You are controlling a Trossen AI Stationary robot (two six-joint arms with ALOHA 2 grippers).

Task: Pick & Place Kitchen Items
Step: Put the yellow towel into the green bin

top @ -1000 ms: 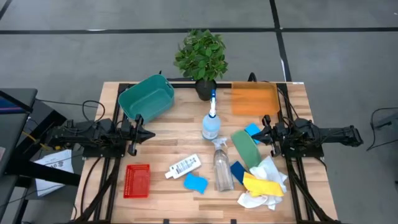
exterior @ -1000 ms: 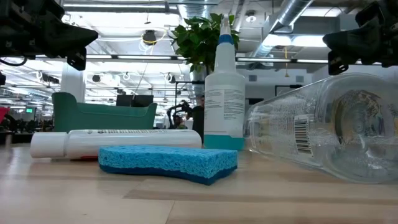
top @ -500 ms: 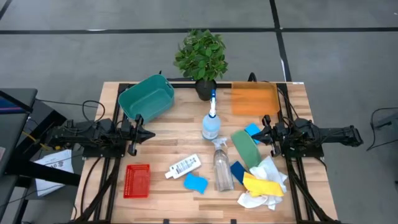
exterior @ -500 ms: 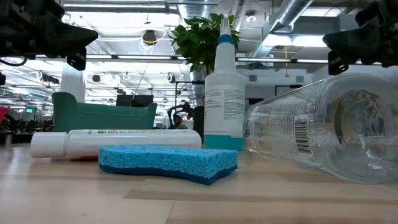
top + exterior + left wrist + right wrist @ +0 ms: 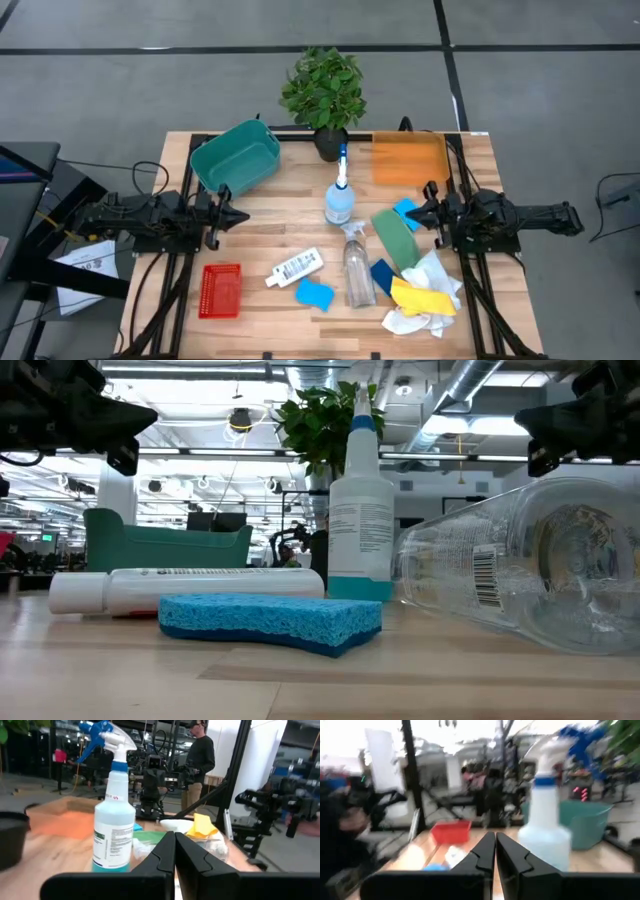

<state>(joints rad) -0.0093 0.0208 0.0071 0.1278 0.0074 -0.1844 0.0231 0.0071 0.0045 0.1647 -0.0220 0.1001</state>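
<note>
An upright clear spray bottle with a blue head (image 5: 340,200) stands on its base at the table's middle. A second clear spray bottle (image 5: 357,265) lies on its side nearer the front. A small white labelled bottle (image 5: 295,267) and a blue sponge (image 5: 314,293) lie left of it. A green sponge (image 5: 395,238), smaller blue sponges (image 5: 405,208), a yellow sponge (image 5: 420,297) and a white cloth (image 5: 420,318) lie in a heap at the right. My left gripper (image 5: 243,215) is shut and empty at the left. My right gripper (image 5: 408,212) is shut and empty above the right heap.
A teal bin (image 5: 236,155) stands at the far left, an orange tray (image 5: 408,158) at the far right, a red basket (image 5: 221,290) at the near left. A leafy plant in a black pot (image 5: 323,95) stands at the far edge. A person (image 5: 200,760) stands beyond the table.
My right gripper has risen a little. It stays shut. The objects have not moved.
</note>
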